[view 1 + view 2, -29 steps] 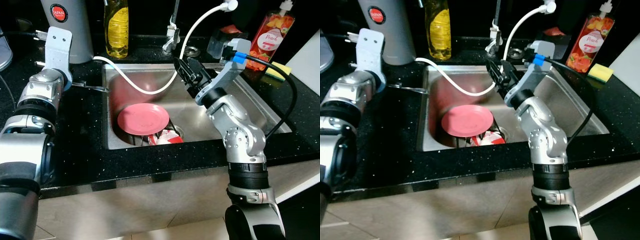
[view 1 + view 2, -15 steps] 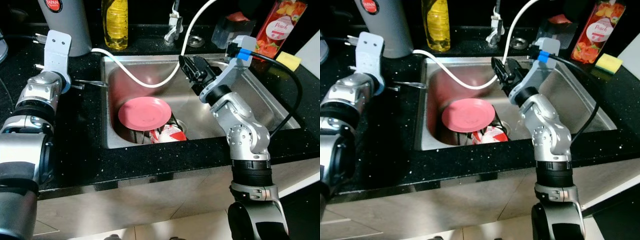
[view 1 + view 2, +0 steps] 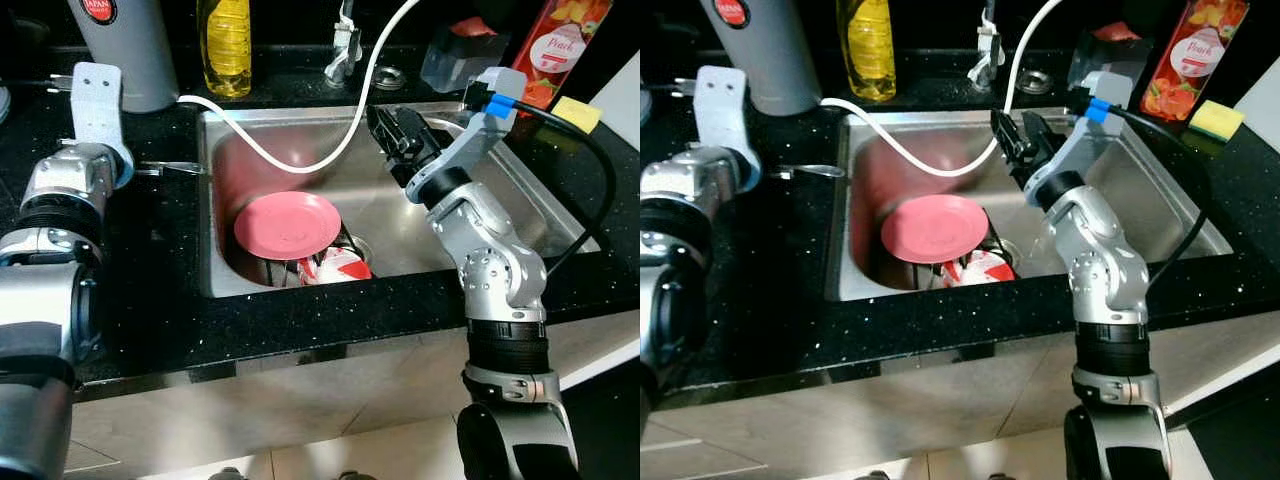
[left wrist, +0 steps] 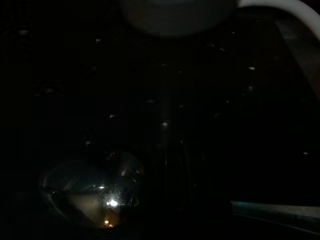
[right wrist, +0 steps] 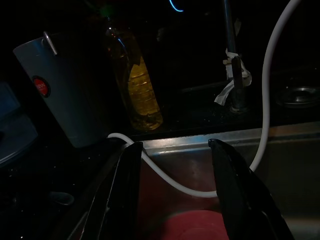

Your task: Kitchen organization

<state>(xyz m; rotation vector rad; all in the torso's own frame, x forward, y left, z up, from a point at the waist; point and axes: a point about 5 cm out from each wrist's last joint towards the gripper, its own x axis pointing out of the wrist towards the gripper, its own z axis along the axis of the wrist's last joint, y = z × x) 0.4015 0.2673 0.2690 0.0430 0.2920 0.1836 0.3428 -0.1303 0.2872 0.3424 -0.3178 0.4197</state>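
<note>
Mostly sink work: one pink plate (image 3: 288,222) sits in the steel sink (image 3: 500,190) basin, near the drain, propped flat-ish on top of other dishes — a red-and-white item (image 3: 338,268) pokes out from under its near edge, can't tell what it is. Plate looks rigid, smooth, prob. light plastic or ceramic; likely wet, so slippery, and breakable if ceramic. Best hold, I'd judge: pinch the rim at the side nearest the gripper, one finger under the lip, since the face gives nothing to grip. R gripper (image 3: 400,135) hangs above the sink's back part, well apart from the plate, fingers (image 5: 127,185) spread wide, nothing between them; a white hose (image 3: 300,165) loops across the basin just below it — snag risk. L gripper (image 3: 170,170) rests over the black counter (image 3: 160,270) at the sink's left rim; its wrist view is too dark, can't tell open or not. Count: 1 plate, 1 hose, 1 yellow oil bottle (image 3: 223,45), 1 grey canister (image 3: 125,50), 1 red peach-label bottle (image 3: 558,50), 1 yellow sponge (image 3: 578,113), 1 tap (image 3: 343,55).
</note>
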